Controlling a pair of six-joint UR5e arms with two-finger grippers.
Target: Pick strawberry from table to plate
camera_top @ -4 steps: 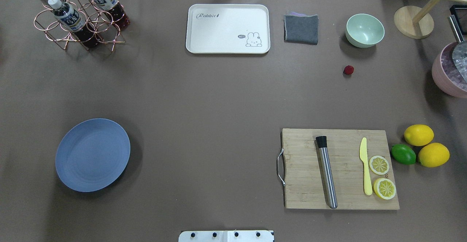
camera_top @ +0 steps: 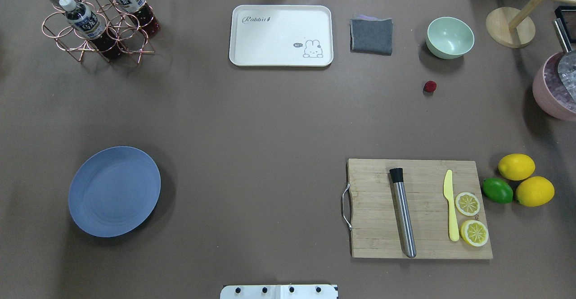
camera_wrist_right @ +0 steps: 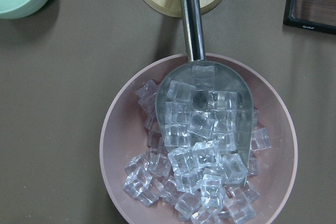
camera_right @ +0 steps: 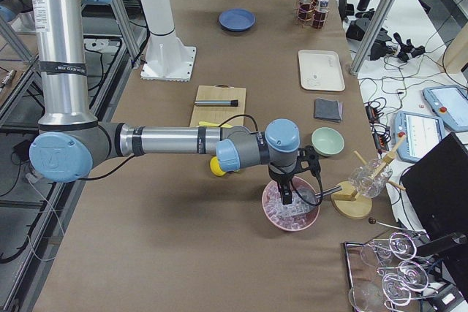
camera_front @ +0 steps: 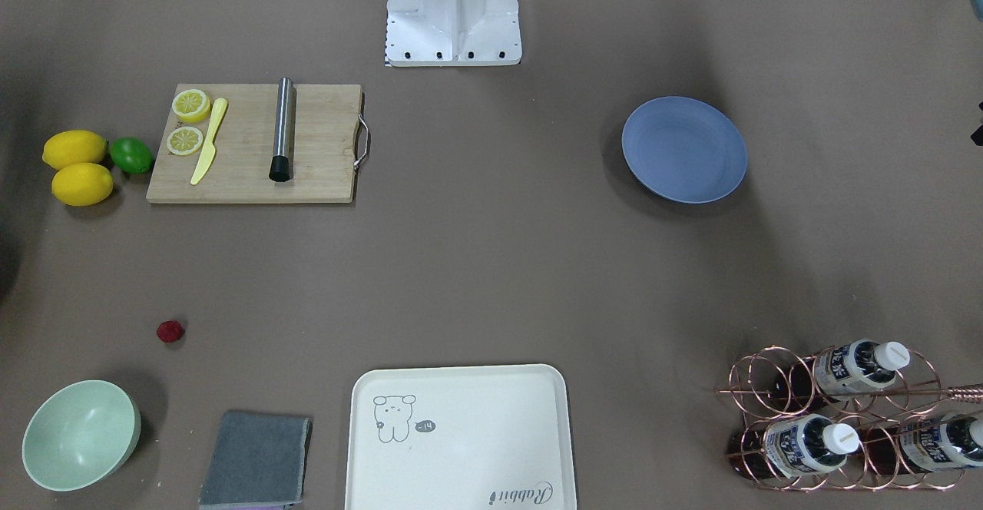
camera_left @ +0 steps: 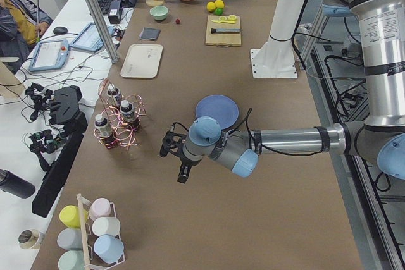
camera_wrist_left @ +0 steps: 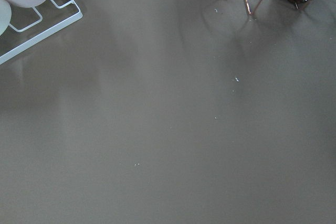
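The strawberry, small and dark red, lies on the brown table just in front of a pale green bowl. The blue-lavender plate sits empty on the opposite half of the table. Neither gripper shows in the overhead or front views. My left gripper hangs over bare table past the plate, near the table's left end. My right gripper hovers over a pink ice bowl at the right end. Both grippers are open.
A cutting board with a muddler, knife and lemon slices lies near the right, lemons and a lime beside it. Green bowl, grey cloth, cream tray, bottle rack line the far edge. Pink ice bowl holds a scoop.
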